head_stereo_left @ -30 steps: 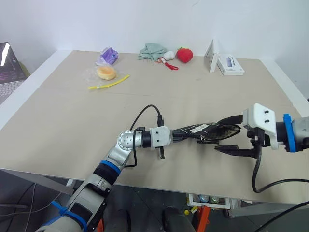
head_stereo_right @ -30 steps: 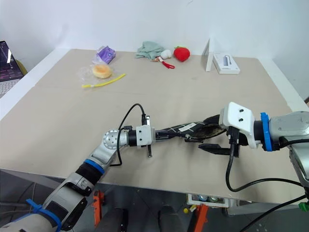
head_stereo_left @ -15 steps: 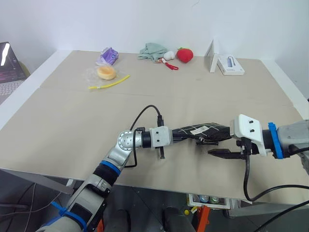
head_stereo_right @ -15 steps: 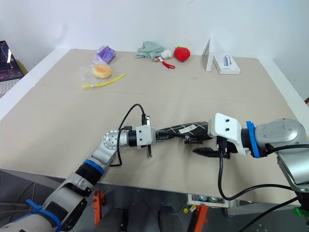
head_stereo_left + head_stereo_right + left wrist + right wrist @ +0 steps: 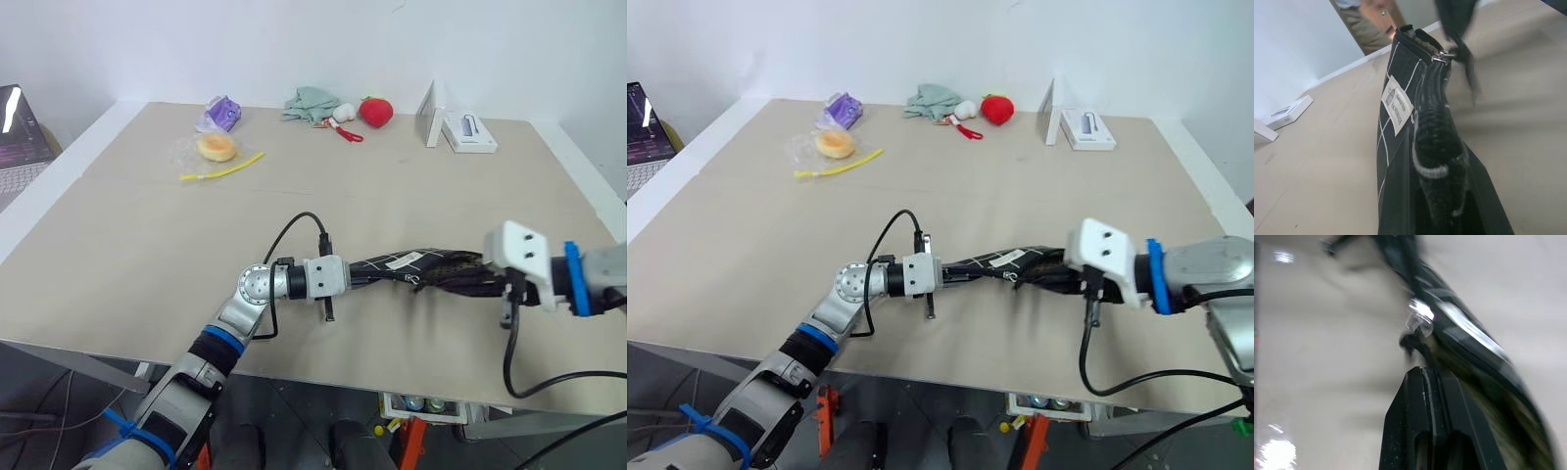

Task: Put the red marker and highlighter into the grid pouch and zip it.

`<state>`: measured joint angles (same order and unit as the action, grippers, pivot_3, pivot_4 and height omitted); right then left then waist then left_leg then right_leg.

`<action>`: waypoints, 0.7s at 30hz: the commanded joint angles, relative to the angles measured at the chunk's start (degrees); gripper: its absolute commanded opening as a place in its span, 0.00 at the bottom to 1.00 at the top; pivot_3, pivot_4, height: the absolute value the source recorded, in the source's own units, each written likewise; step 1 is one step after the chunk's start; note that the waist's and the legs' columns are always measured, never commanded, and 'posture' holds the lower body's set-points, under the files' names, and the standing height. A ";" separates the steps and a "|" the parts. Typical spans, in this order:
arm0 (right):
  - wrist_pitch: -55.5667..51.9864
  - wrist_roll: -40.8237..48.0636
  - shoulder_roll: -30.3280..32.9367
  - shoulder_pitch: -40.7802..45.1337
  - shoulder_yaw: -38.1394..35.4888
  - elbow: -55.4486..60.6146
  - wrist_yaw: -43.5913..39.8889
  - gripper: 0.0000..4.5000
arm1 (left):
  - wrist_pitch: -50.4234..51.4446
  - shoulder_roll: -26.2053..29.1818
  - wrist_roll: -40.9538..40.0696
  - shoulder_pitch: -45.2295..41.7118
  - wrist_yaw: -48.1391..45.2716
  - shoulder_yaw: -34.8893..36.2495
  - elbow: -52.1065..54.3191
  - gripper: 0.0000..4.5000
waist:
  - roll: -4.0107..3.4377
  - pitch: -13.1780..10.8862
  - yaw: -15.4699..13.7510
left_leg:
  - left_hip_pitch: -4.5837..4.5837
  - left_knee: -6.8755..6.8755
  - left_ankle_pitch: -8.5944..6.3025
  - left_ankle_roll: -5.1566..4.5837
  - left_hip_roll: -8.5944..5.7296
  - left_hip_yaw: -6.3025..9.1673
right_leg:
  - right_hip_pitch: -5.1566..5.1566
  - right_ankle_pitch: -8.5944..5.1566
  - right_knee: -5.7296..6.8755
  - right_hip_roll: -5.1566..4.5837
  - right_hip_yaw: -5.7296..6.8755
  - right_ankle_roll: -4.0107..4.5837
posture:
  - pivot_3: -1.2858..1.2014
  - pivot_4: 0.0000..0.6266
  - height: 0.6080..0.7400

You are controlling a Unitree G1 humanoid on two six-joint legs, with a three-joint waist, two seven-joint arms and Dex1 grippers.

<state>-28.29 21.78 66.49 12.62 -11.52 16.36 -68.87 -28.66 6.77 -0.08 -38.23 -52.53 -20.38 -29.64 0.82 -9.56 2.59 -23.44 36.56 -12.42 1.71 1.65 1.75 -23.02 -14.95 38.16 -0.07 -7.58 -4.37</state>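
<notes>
A: Where is the flat black fabric grid pouch (image 5: 416, 267) with thin white lines to be found?

B: It is held above the beige table (image 5: 147, 235), stretched level between the two grippers near the table's front edge. One end is pinched by the left gripper (image 5: 361, 272), whose black fingers are pressed together on the fabric; the small white label (image 5: 1397, 105) is seen on the side just beyond them.

A: And the right gripper (image 5: 1058, 278)?

B: Its fingers are closed flat against each other, with the tips at the silver zipper slider and black pull (image 5: 1418, 330). The pull is pinched between them.

A: What else is seen on the table?

B: At the far edge, a red strawberry plush (image 5: 374, 111) and a long yellow strip (image 5: 221, 168) are seen, well apart from the pouch.
</notes>
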 commanded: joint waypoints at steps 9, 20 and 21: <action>6.60 -6.42 6.93 -4.74 -10.82 -14.82 -0.28 0.01 | -0.71 -0.15 -0.72 -0.11 0.16 0.63 1.72 0.00 | -0.02 0.01 0.12 | 0.04 -0.02 0.00 0.00 0.00 -0.02 | 0.00 0.00 0.01 0.01 -0.02 -0.01 | 0.52 0.24 0.94; 7.01 -7.38 7.03 -3.92 -10.70 -16.73 0.99 0.01 | -0.85 0.17 -0.74 -0.18 -0.07 0.82 1.59 0.00 | -0.06 0.03 0.12 | 0.04 -0.01 0.00 0.00 -0.01 -0.05 | 0.01 0.00 0.00 0.00 -0.06 -0.02 | 0.52 0.24 0.94; 6.74 -7.19 6.82 -3.76 -10.43 -16.36 1.01 0.01 | -0.81 0.25 -0.71 -0.13 -0.08 0.81 1.64 0.00 | -0.06 0.03 0.12 | 0.04 -0.01 0.00 0.00 -0.01 -0.05 | 0.01 0.00 0.01 0.00 -0.06 -0.02 | 0.52 0.24 0.94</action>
<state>-21.85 14.80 71.73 7.61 -20.21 -0.30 -68.41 -28.83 6.60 -0.08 -38.21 -52.78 -20.40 -29.51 0.76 -9.52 2.71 -23.40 36.55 -12.42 1.71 1.64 1.70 -23.01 -14.95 38.17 -0.07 -7.63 -4.40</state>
